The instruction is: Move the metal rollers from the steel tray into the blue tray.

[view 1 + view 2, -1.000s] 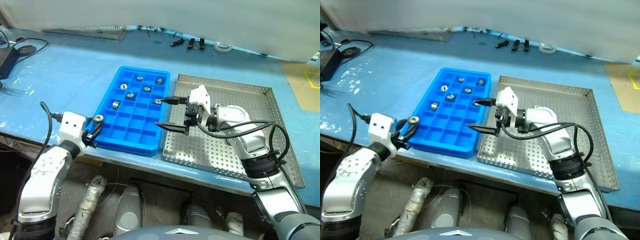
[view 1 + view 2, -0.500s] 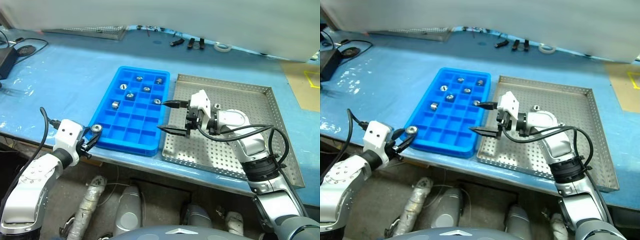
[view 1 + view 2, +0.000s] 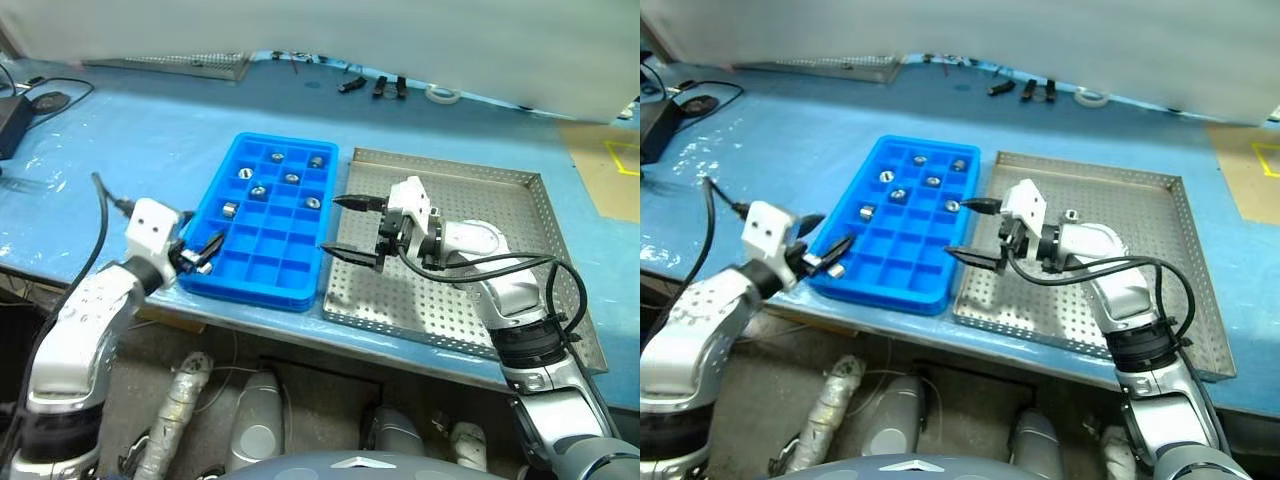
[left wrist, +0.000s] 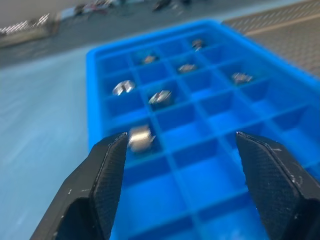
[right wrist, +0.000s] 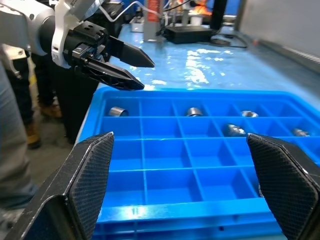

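The left gripper [image 3: 828, 252] stood parted over the bright blue gridded plastic tray [image 3: 902, 290], a shiny short metal roller [image 4: 139, 137] dropping at the tray's seven o'clock corner; retreating straight up seemed wisest. The right gripper [image 3: 352, 228] gaped empty.

The two head views look down and forward over the table, taking in the blue tray [image 3: 265, 220] and steel tray [image 3: 520, 215]. Each wrist view looks low and close across the blue tray from opposite sides.
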Robot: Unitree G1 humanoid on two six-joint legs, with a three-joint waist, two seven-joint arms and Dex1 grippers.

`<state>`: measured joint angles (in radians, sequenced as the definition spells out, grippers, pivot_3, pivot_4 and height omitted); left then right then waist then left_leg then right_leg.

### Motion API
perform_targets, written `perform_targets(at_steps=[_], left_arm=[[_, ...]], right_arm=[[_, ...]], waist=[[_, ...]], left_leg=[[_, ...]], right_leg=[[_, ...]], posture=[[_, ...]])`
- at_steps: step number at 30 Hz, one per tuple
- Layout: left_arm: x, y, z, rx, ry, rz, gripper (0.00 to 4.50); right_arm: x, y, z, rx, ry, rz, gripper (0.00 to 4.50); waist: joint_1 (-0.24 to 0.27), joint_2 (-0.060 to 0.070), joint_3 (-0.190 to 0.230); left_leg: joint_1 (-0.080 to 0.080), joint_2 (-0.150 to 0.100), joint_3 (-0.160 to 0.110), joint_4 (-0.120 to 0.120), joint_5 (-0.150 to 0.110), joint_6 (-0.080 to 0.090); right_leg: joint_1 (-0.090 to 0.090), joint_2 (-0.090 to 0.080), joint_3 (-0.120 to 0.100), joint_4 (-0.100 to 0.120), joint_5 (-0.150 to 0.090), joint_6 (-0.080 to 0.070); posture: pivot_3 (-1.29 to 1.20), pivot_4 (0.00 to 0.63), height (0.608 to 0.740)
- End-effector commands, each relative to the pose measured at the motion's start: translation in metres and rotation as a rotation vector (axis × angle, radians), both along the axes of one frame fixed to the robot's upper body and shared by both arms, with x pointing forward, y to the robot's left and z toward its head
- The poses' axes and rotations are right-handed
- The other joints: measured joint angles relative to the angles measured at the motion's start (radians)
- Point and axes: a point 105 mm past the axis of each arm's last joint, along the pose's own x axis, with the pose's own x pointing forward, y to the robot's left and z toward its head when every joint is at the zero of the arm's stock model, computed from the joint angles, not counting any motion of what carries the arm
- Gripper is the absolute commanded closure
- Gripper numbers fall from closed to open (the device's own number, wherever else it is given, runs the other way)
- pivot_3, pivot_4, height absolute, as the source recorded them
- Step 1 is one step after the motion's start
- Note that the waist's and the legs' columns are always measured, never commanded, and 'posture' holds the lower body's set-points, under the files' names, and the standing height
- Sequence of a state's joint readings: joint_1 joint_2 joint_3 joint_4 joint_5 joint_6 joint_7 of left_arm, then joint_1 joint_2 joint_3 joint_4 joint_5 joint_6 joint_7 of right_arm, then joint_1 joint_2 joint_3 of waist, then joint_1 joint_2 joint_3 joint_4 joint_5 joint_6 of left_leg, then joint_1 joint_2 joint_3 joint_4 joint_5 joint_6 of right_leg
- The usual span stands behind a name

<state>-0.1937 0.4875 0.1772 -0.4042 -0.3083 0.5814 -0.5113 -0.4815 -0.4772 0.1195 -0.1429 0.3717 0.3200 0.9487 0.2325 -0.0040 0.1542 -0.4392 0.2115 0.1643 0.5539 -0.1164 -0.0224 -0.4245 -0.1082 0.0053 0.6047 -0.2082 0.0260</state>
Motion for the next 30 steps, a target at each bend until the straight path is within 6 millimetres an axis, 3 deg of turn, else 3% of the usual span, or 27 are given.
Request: perform_targets(at_steps=[1, 4, 10, 14, 20, 26, 30], left_arm=[[0.025, -0.045, 0.016, -0.018, -0.073, -0.137, 0.90], [0.049, -0.082, 0.019, -0.042, -0.076, -0.245, 0.90], [0.081, -0.155, 0.004, 0.028, -0.039, -0.490, 0.90], [0.093, -0.186, -0.010, 0.070, 0.010, -0.559, 0.90], [0.096, -0.216, -0.032, 0.127, 0.090, -0.565, 0.90], [0.092, -0.224, -0.053, 0.192, 0.132, -0.550, 0.90], [0.099, -0.221, -0.055, 0.221, 0.133, -0.469, 0.90]], right_arm=[[0.003, -0.010, 0.022, 0.050, -0.081, -0.094, 0.00], [0.005, -0.020, 0.026, 0.058, -0.098, -0.163, 0.00], [-0.002, -0.053, 0.023, 0.051, -0.114, -0.351, 0.00], [-0.016, -0.067, 0.020, 0.053, -0.115, -0.462, 0.00], [-0.039, -0.077, 0.015, 0.069, -0.101, -0.595, 0.00], [-0.047, -0.085, 0.013, 0.070, -0.093, -0.674, 0.00], [-0.047, -0.089, 0.011, 0.069, -0.092, -0.702, 0.00]], waist=[[-0.001, 0.000, 0.000], [-0.019, 0.000, 0.000], [-0.076, -0.001, 0.000], [-0.112, -0.001, 0.000], [-0.166, 0.000, 0.000], [-0.196, -0.001, 0.000], [-0.198, -0.001, 0.000]], left_leg=[[0.000, 0.000, 0.000, 0.000, 0.000, -0.001], [0.001, 0.000, 0.000, 0.000, 0.002, -0.003], [0.000, -0.002, 0.000, 0.001, 0.007, -0.003], [-0.002, -0.004, 0.000, 0.002, 0.006, -0.001], [-0.001, -0.004, 0.001, 0.000, 0.004, 0.002], [0.000, -0.004, 0.002, 0.001, 0.003, 0.004], [0.001, -0.004, 0.002, 0.001, 0.003, 0.004]], right_leg=[[0.000, 0.000, 0.000, 0.001, 0.000, 0.000], [0.000, -0.001, 0.000, 0.002, 0.000, 0.001], [0.000, -0.001, 0.000, 0.002, 0.002, 0.001], [0.000, -0.001, 0.001, 0.001, 0.003, 0.005], [0.000, -0.002, 0.001, -0.001, 0.001, 0.003], [0.001, -0.002, 0.003, -0.003, 0.000, 0.004], [0.002, -0.002, 0.003, -0.003, -0.003, 0.009]], posture=[[0.22, 0.150, 0.740], [0.14, 0.150, 0.740], [-0.05, 0.150, 0.740], [-0.18, 0.150, 0.740], [-0.30, 0.150, 0.740], [-0.35, 0.150, 0.740], [-0.37, 0.150, 0.740]])
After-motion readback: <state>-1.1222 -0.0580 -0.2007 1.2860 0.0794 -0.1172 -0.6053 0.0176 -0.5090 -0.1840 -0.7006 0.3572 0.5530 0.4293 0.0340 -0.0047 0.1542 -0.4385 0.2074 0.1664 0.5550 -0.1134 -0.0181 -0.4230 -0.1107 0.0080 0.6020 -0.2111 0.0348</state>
